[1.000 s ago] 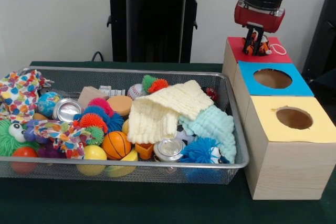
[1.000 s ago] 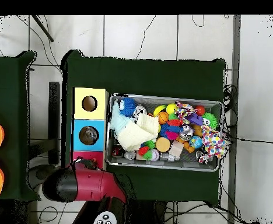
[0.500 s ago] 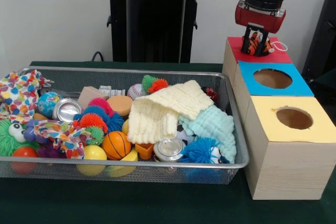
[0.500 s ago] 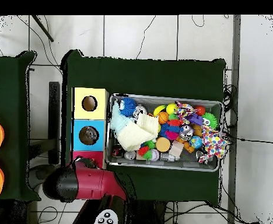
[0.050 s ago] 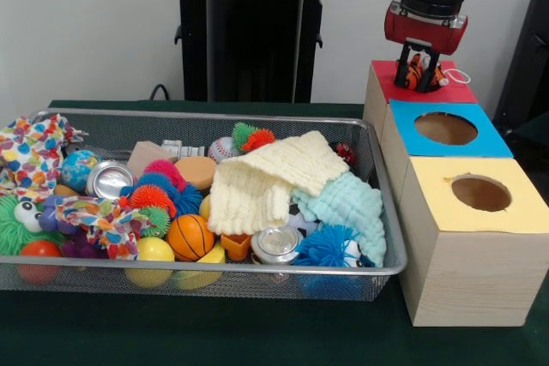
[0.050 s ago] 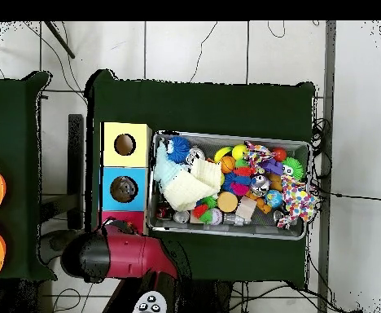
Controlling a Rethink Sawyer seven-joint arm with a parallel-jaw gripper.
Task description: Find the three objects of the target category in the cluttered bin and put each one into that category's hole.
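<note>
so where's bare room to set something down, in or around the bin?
Bare green cloth in front of the wire bin and the yellow box; in the overhead view, a wide strip beside the bin. The bin is packed edge to edge. The gripper occupies the red box top.

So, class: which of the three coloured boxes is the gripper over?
The red-topped box, farthest along the row; the gripper sits over it, not the blue or yellow.

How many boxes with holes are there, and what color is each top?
Red box: 1
Blue box: 1
Yellow box: 1
Total: 3
</note>
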